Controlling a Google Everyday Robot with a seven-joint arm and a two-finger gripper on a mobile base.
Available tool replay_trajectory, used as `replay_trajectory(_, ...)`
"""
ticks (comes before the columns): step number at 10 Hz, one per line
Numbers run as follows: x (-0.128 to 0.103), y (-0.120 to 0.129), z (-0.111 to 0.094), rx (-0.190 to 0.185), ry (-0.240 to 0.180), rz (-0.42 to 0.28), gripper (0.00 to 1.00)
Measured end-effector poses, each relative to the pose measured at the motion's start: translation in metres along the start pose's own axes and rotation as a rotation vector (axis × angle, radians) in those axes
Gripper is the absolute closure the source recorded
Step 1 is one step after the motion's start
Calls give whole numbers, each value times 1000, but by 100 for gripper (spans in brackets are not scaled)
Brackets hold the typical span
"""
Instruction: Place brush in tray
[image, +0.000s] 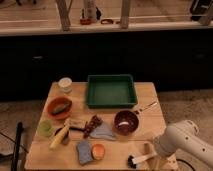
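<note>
The brush (136, 159) lies near the table's front right edge, with its black bristle head pointing left and its white handle running right. My gripper (149, 153) is low over the right end of the handle, at the end of the white arm (182, 142) that comes in from the lower right. The dark green tray (111, 102) sits at the back middle of the table, and nothing shows inside it.
A maroon bowl (126, 121) stands between the brush and the tray, with a thin metal utensil (145, 107) to its right. On the left are an orange bowl (59, 107), a white cup (65, 84), a green cup (45, 128), a banana (59, 137) and a blue sponge (85, 151).
</note>
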Motion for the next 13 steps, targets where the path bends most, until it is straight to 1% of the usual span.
replay_trajectory(1,5,0,8,-19,1,6,46)
replay_trajectory(2,6,-5,13,-24,0,6,55)
replay_trajectory(4,7,-5,9,-21,2,5,78)
replay_trajectory(6,6,-3,6,-30,6,-1,95)
replay_trajectory(7,9,0,6,-33,7,6,100)
replay_trajectory(8,9,0,6,-35,7,5,100)
replay_trajectory(9,8,-3,2,-26,8,1,100)
replay_trajectory(11,8,-13,-16,17,6,-3,100)
replay_trajectory(13,2,-22,-34,50,-3,-21,100)
